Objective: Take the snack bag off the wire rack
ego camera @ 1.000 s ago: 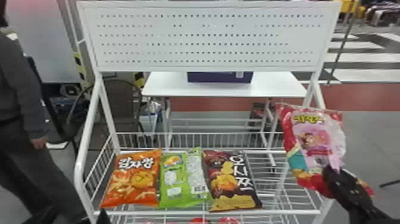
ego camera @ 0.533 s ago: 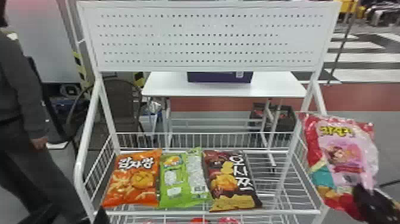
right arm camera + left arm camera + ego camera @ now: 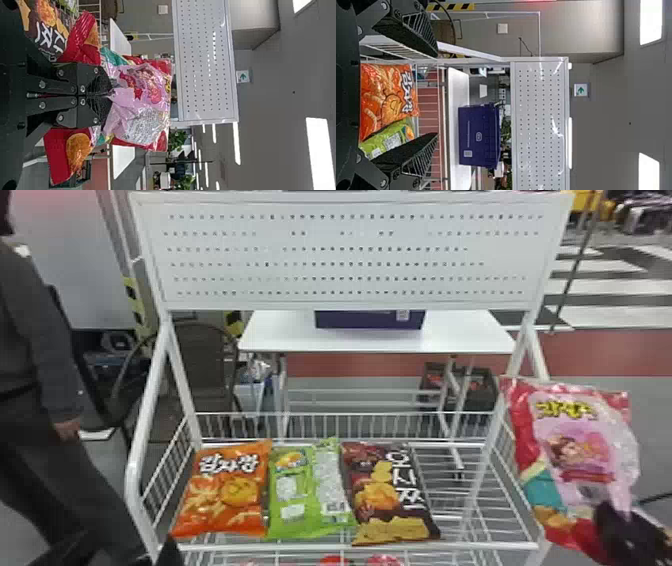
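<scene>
At the right of the head view my right gripper (image 3: 620, 520) holds a pink and red snack bag (image 3: 580, 450) just outside the rack's right side. In the right wrist view the closed fingers of my right gripper (image 3: 109, 94) pinch the middle of the bag (image 3: 138, 118), which bunches there. My left gripper (image 3: 167, 552) is at the bottom left of the head view, by the rack's front left corner. In the left wrist view my left gripper (image 3: 435, 95) has its fingers wide apart, with nothing between them. The white wire rack (image 3: 350, 546) stands in the middle.
On the rack's shelf lie an orange bag (image 3: 225, 490), a green bag (image 3: 300, 495) and a dark brown bag (image 3: 387, 495) side by side. Bare wires (image 3: 450, 490) show right of the brown one. Behind stands a white table (image 3: 280, 332) with a dark blue box (image 3: 370, 320).
The right gripper and the snack bag have moved right and slightly down, away from the rack's right post. The left arm and the three bags on the shelf look unchanged.
</scene>
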`<action>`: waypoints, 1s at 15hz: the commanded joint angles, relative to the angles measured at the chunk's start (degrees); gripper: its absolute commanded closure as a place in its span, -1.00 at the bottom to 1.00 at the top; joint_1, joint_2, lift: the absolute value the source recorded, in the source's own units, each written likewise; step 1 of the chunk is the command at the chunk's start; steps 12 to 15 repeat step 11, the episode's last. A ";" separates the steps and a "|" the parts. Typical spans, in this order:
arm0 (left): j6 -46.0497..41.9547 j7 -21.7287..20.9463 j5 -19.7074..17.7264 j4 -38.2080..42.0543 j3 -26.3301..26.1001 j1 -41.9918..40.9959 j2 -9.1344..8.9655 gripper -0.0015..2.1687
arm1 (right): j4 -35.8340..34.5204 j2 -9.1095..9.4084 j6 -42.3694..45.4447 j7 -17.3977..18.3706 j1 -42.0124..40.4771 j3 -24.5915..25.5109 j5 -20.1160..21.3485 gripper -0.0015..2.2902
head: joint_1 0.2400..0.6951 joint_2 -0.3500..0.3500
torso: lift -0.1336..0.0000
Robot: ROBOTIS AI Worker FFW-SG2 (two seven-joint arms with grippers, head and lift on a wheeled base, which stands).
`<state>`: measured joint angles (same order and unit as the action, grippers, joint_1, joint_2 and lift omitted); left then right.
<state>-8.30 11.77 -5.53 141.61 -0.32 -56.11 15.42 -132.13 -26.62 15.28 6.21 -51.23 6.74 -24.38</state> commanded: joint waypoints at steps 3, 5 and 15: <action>-0.18 0.00 -0.01 0.07 -0.04 -0.05 -0.04 -0.82 | -0.41 0.08 -0.30 0.56 -0.27 -0.06 0.56 0.71 | 0.14 0.00 | 1.00; -0.18 0.00 -0.01 0.07 -0.04 0.04 0.04 -0.82 | -0.59 0.08 -0.12 0.56 -0.45 -0.06 0.65 0.71 | 0.14 0.00 | 1.00; -0.18 0.00 -0.01 0.07 0.05 -0.05 0.04 -0.82 | -0.50 0.17 -0.12 0.64 -0.53 -0.15 0.65 0.71 | 0.14 0.00 | 1.00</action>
